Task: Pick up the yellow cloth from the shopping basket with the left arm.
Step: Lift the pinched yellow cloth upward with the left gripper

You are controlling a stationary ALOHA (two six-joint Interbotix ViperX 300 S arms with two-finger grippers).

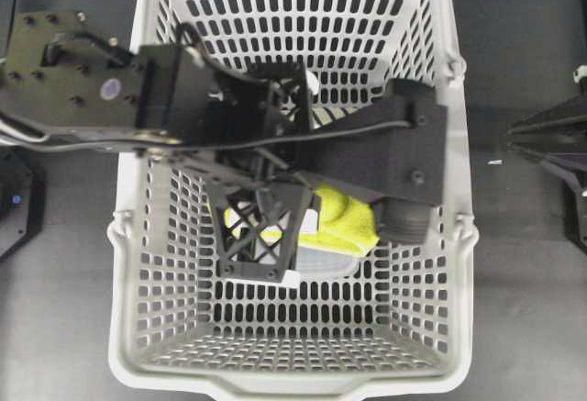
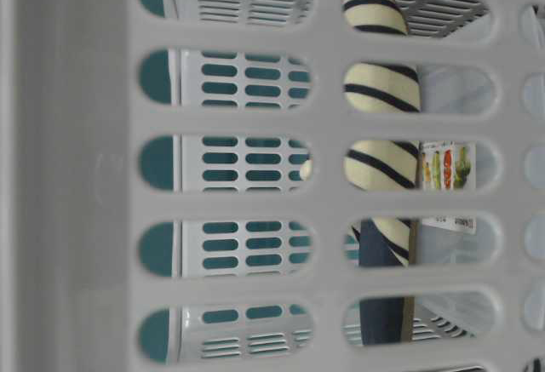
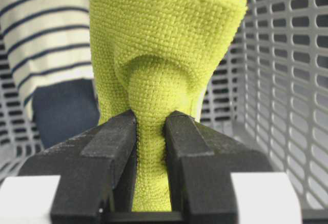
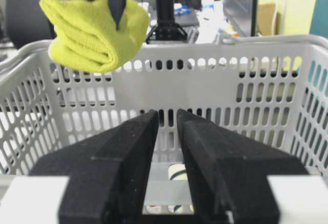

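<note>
Your left pincer [image 3: 150, 131] is clenched on a narrow fold of the yellow cloth [image 3: 164, 44], hanging over the middle of the basket [image 4: 215, 65]; any jerk could slip it free.

Even, fairly bright indoor light falls from above, with no harsh glare. In the overhead view the pale shopping basket [image 1: 147, 236] reads clearly against the dim dark surface [image 1: 64, 328], and the left arm [image 1: 376, 149] is a black mass with visible screws and latticework. The table-level view is filled by the basket wall, very close and blurred, while a striped slipper [image 2: 379, 91] behind it is sharper. In the left wrist view the yellow cloth [image 3: 164, 55] is crisp in weave; the nearest tool fingers [image 3: 110, 152] are soft.
</note>
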